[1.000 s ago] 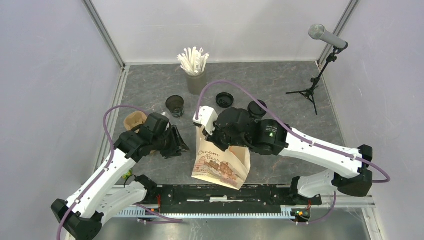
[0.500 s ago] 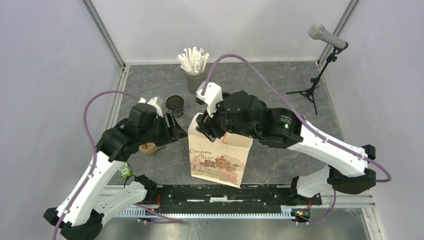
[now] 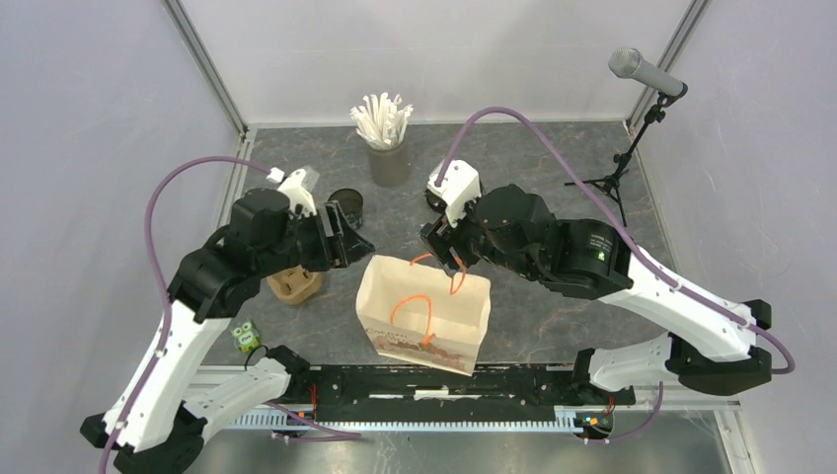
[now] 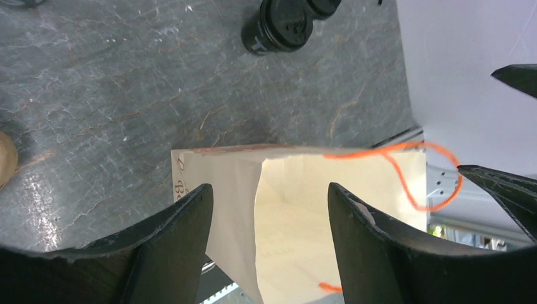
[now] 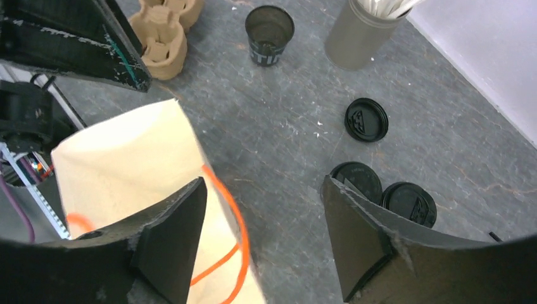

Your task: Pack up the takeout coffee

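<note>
Both pincers hung wide open and empty, we noted: the left pincer (image 4: 269,190) and right pincer (image 5: 263,183) flanked the paper bag (image 3: 424,311), standing open-mouthed, seemingly readied for loading. The open cup (image 5: 269,35) and two lidded cups (image 5: 358,180) waited unpacked on the table (image 3: 553,168) beyond the bag.

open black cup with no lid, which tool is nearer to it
Left. The left tool is just on the near side of the open cup; the right tool is farther off, across the paper bag.
</note>
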